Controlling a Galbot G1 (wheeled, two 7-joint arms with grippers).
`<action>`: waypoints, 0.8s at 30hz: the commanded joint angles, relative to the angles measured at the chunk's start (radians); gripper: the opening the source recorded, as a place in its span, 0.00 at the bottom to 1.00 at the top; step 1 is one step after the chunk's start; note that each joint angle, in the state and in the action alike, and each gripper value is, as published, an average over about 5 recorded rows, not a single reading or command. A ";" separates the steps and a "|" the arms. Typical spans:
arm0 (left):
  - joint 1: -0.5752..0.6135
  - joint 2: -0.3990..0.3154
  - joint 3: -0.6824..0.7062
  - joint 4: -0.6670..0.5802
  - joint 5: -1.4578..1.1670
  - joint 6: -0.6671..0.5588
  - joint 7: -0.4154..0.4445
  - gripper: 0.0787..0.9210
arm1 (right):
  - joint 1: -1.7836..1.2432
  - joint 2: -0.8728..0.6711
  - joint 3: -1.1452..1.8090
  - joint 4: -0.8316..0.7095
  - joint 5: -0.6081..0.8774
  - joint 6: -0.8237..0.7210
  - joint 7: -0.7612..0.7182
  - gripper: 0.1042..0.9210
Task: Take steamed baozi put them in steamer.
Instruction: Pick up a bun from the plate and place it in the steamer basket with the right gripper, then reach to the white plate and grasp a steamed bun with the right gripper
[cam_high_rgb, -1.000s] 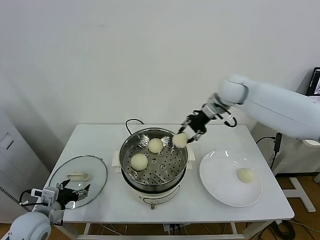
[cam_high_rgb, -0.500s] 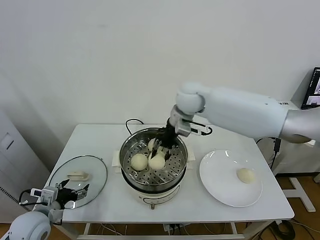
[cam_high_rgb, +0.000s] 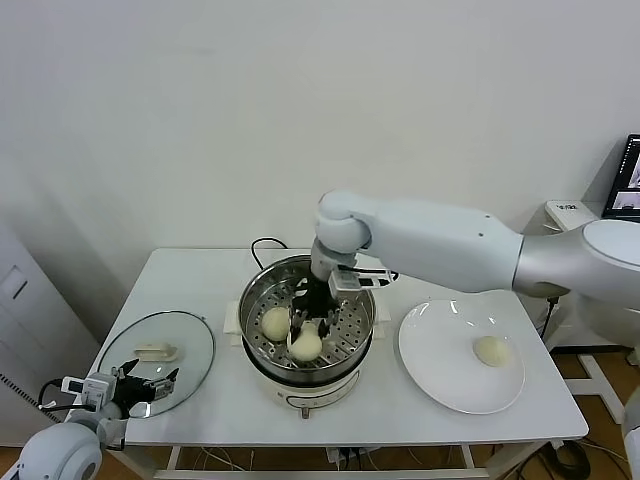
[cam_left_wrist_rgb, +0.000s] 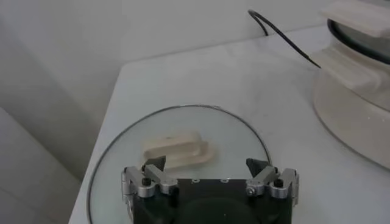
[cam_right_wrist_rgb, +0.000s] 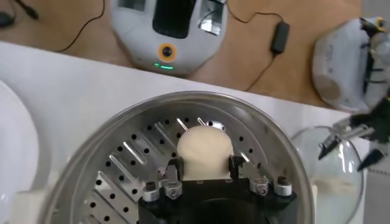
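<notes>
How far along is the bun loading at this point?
Two baozi show on the steamer tray: one resting free, and one between the right tool's fingers, set low on the tray, release unconfirmed. A last bun waits on the white plate. The left tool idles open over the glass lid.

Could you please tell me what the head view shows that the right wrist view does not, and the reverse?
Only the head view shows the last baozi on the white plate and a second bun in the steamer. Only the right wrist view shows devices on the floor below the table. Both show the right gripper around a baozi on the perforated tray, the glass lid and the parked left gripper.
</notes>
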 joint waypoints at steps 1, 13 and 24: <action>0.004 0.000 -0.002 0.000 0.000 -0.003 0.001 0.88 | -0.065 0.027 0.010 -0.007 -0.102 0.040 0.001 0.52; 0.024 0.001 -0.016 -0.003 0.000 -0.011 0.002 0.88 | 0.070 -0.059 0.026 -0.020 0.072 -0.061 0.016 0.82; 0.015 0.018 -0.008 -0.007 0.000 -0.009 0.003 0.88 | 0.475 -0.410 -0.306 -0.076 0.502 -0.630 -0.079 0.88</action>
